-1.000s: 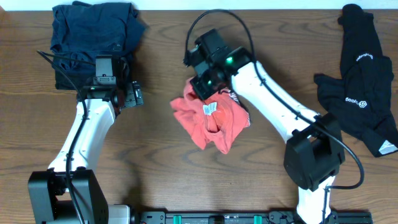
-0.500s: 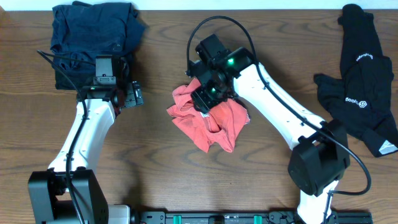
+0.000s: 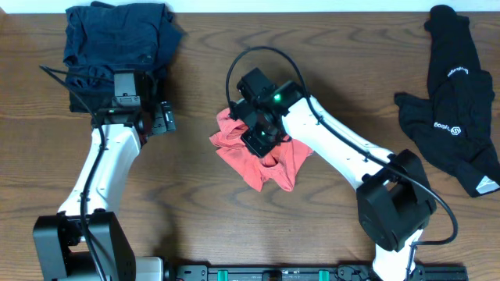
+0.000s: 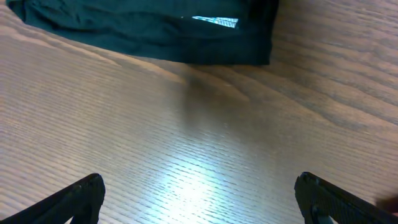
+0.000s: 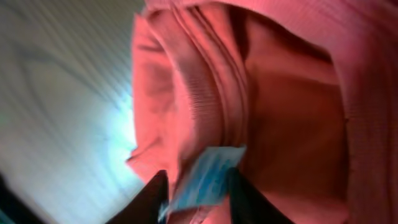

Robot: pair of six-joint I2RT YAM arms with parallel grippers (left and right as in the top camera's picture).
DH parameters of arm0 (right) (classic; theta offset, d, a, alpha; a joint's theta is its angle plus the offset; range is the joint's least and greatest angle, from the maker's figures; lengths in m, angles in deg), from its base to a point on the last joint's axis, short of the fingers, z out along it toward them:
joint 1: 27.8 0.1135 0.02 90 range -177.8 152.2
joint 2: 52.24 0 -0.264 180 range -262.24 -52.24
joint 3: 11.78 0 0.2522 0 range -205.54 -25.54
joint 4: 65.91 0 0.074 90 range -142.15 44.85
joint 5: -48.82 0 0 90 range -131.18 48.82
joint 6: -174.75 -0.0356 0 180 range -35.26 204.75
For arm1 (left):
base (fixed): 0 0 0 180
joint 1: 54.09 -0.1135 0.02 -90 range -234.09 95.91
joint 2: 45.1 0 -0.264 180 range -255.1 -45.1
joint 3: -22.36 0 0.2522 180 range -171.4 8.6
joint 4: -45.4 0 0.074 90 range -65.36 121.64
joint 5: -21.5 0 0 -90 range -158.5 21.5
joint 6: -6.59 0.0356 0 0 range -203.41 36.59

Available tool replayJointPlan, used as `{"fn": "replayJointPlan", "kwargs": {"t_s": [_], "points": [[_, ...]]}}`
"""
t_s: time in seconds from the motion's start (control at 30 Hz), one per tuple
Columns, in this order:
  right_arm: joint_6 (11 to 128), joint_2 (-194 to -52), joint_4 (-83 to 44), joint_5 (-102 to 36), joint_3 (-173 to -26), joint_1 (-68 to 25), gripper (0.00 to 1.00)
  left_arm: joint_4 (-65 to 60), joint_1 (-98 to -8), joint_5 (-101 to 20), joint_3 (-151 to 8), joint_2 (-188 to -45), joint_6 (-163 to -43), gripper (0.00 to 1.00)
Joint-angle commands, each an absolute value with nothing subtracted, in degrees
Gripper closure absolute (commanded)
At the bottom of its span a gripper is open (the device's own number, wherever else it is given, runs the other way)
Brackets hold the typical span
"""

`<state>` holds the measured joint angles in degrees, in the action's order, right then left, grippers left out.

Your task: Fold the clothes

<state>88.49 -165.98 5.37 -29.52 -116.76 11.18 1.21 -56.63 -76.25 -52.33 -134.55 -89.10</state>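
Jaws, right gripper (image 5: 202, 196): narrow gap, with the shirt (image 3: 269, 162) tag (image 5: 208, 177) and a ridge of red fabric sitting between the fingertips. Can't tell whether it has actually clamped. The shirt is directly under and ahead of these jaws, bunched in a heap on the table (image 3: 195, 203), not spread out.

Jaws, left gripper (image 4: 199, 199): fully apart, holding nothing, bare wood below. The edge of the navy pile (image 4: 155, 31) lies ahead of them, not touching. The black top (image 3: 457, 101) is well off to the right gripper's outer side.

Step, as I read it: still getting a hold on the shirt to open it out. No fold made yet. The next move needs a confirmed pinch on fabric, not just the tag, then a lift and drag to flatten. The left probably has to come across for a second corner.

Versus one second ago: the right gripper has dropped from the shirt's far edge onto its middle. The tag and the white lettering, visible from overhead then, are now covered. The heap has shifted slightly, and the left arm has barely moved.
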Motion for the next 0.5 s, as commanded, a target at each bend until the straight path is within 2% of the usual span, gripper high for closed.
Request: {"fn": "replayJointPlan", "kwargs": {"t_s": [0.0,0.03,0.07,0.47], "points": [[87.9,-164.9,4.0,-31.4,-115.8,11.3,0.87,1.0,-57.0,-76.9,-53.2,-133.9,-88.3,0.01],[87.5,-164.8,3.7,-31.3,-115.8,11.4,0.95,1.1,-57.0,-76.9,-53.2,-133.9,-88.3,0.01],[87.5,-164.7,3.7,-31.2,-116.1,11.5,0.99,1.1,-57.0,-76.9,-53.2,-133.9,-88.3,0.01],[87.6,-162.9,6.0,-27.6,-119.1,16.8,0.99,1.0,-59.2,-76.9,-53.2,-133.9,-88.4,0.01]]}}
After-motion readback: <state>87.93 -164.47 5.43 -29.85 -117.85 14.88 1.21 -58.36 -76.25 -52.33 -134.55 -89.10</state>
